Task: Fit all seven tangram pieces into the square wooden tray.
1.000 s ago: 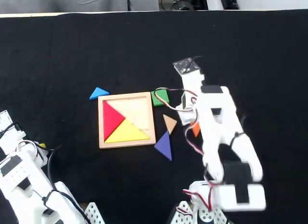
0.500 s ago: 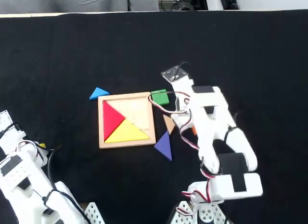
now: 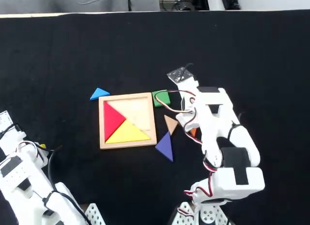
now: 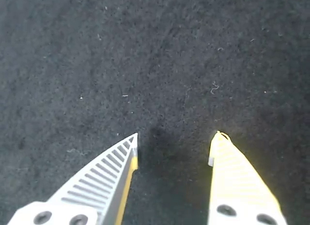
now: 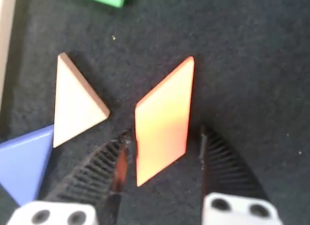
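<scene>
Left fingers (image 4: pixel 104 179): spread, over black counter (image 4: pixel 145 51). Square wooden tray (image 3: pixel 128 144): red triangle (image 3: pixel 113 118), yellow triangle (image 3: pixel 127 133) seated. Step judged in hand: grasping the thin, flat orange parallelogram (image 5: pixel 167 99) at tray's 3 o'clock. Right fingers (image 5: pixel 227 181): spread astride it, not pinching. Next move calls for closing squarely on its long edges.

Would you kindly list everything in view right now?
wooden tray: 1, light wood, mid-table.
red triangle: 1, red, in tray, left.
yellow triangle: 1, yellow, in tray, near side.
small triangle: 1, light blue, off tray's far left corner.
green square: 1, green, at tray's far right corner.
tan triangle: 1, tan, right of tray.
violet triangle: 1, violet, off tray's near right corner.
orange parallelogram: 1, orange, beside tan triangle.
table: 1, black.
left gripper: 1, open, over bare table.
right gripper: 1, open, astride orange parallelogram.
</scene>
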Available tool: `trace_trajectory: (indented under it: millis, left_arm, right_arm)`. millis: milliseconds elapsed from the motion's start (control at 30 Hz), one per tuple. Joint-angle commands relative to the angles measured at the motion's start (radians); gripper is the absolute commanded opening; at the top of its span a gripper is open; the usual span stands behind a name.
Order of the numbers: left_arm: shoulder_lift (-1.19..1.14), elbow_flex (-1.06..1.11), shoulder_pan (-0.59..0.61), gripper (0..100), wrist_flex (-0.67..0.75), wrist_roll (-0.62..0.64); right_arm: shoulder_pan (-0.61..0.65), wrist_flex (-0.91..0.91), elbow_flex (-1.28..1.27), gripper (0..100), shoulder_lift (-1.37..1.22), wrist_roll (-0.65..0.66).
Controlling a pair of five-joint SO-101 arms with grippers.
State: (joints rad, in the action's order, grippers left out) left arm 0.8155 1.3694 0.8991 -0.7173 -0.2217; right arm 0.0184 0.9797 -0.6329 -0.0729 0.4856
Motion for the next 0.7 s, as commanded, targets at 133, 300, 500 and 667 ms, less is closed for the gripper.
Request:
trace_trajectory:
  millis: [133,300,500,667]
  left_arm:
    - [0.017,-0.025,-0.008,24,0.011,-0.006]
    - [0.017,-0.025,-0.008,24,0.011,-0.005]
    - [0.017,-0.025,-0.008,24,0.011,-0.005]
    - [0.017,-0.025,-0.008,24,0.011,-0.006]
  right_arm:
    - [-0.020,0.003,0.012,21.5,0.111,-0.015]
    - [0.078,0.048,-0.047,21.5,0.269,-0.012]
    - [0.178,0.049,-0.096,21.2,0.306,0.048]
    - [0.118,0.043,-0.051,21.2,0.196,0.052]
